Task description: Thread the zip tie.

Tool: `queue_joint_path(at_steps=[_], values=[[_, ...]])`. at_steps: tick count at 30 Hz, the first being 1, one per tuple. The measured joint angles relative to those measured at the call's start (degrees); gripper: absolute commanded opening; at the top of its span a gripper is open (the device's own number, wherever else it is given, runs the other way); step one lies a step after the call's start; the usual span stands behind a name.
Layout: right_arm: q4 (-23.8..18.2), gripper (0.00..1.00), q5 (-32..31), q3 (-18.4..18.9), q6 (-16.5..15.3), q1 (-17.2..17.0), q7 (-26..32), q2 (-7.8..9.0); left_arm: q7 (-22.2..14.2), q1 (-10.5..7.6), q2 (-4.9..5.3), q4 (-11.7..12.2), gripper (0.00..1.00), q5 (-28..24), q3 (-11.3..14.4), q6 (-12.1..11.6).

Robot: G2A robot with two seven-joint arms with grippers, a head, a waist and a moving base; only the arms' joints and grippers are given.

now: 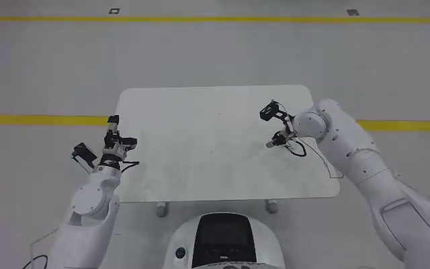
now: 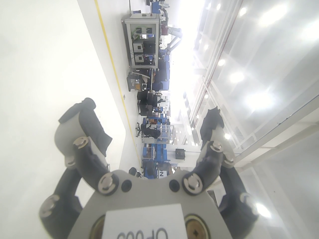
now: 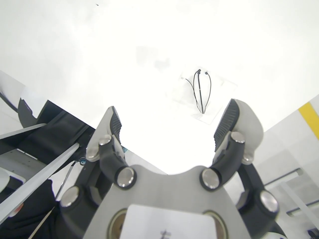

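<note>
Right gripper (image 3: 173, 106): fingers spread wide, nothing between the ribbed pads (image 3: 224, 120). It hangs over the right part of the white table (image 1: 201, 161), tilted down toward the surface.

Zip ties (image 3: 202, 90): a small bunch of thin black strands lying flat on the table, just past the right gripper's fingertips and not touching them. The bunch sits nearer one finger than the other, off the gripper's centre line. It rests on a clear sheet or bag (image 3: 224, 84); cannot tell which. Count: at least two ties, perhaps three; the strands are too fine to be sure.

Long axis: runs roughly along the line the right gripper points. Heads (image 3: 198, 71) are at the far end, a little apart from each other. Tails (image 3: 203, 112) are at the end nearest the gripper and drawn together to one point, so the bunch fans open away from the gripper. One strand lies nearly straight; the others bow outward.

Left gripper (image 2: 149, 108): fingers likewise wide apart, holding nothing. In the top view it sits at the table's left edge, well apart from the right gripper, pointing away from the robot. Beyond its fingers the wrist view looks out across the room, where a yellow floor line (image 2: 107, 43) runs off along the pale floor.
</note>
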Motion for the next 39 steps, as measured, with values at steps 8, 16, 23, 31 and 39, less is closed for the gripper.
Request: queue_joint_path(at_steps=[8,16,23,31,39], values=[[4.05,1.0,0.27,-0.51,-0.1,0.06,-1.57,-0.43,0.0,0.0,0.0,0.0,1.0,0.0,0.0,0.0],[3.86,1.0,-0.31,-0.5,0.0,-0.4,-2.42,-0.4,0.0,0.0,0.0,0.0,1.0,0.0,0.0,0.0],[2.76,1.0,-0.21,-1.57,-0.09,-0.56,-0.71,-0.49,0.0,0.0,0.0,0.0,1.0,0.0,0.0,0.0],[3.12,1.0,-0.55,-1.41,0.08,-0.97,-1.58,-0.44,0.0,0.0,0.0,0.0,1.0,0.0,0.0,0.0],[4.65,1.0,0.4,-0.84,-0.11,-1.13,-1.25,-0.52,0.0,0.0,0.0,0.0,1.0,0.0,0.0,0.0]])
